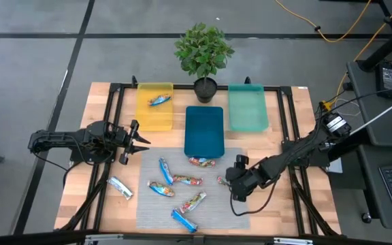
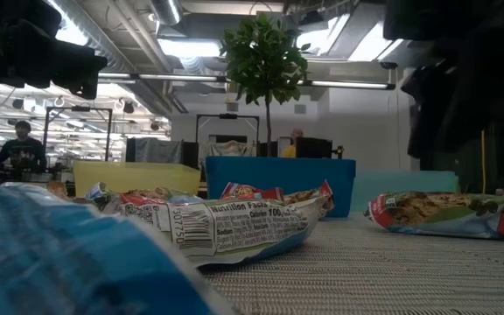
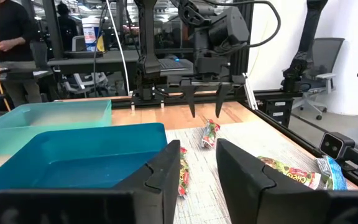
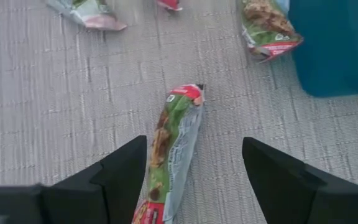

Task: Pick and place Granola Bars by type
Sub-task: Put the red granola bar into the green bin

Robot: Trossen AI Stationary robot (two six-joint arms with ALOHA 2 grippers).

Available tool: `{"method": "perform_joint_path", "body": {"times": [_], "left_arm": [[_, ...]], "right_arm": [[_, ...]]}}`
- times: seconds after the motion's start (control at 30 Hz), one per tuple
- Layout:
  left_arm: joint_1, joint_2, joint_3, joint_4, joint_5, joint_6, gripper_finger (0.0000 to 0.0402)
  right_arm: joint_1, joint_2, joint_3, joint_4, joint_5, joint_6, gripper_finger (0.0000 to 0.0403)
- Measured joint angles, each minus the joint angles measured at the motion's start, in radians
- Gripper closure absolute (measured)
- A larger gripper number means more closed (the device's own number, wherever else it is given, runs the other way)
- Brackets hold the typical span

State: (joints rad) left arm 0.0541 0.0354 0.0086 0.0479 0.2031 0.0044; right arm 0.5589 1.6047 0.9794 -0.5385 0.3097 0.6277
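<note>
Right gripper [image 4: 191, 180] wide astride granola bar [image 4: 174, 149], lengthwise between its fingers.

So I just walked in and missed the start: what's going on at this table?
The robot is sorting granola bars into trays. The right claw is open, hovering over a red and green bar on the grey mat, near the blue tray. It isn't gripped yet. The left claw waits beside the yellow tray, holding nothing visible. One bar already lies in that tray; several more remain on the mat.
</note>
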Motion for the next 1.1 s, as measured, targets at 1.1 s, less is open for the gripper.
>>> {"method": "perform_joint_path", "body": {"times": [1.1], "left_arm": [[0.0,0.0,0.0,0.0,0.0,0.0,0.0304]], "right_arm": [[-0.014,0.0,0.001,0.012,-0.023,-0.003,0.0137]]}}
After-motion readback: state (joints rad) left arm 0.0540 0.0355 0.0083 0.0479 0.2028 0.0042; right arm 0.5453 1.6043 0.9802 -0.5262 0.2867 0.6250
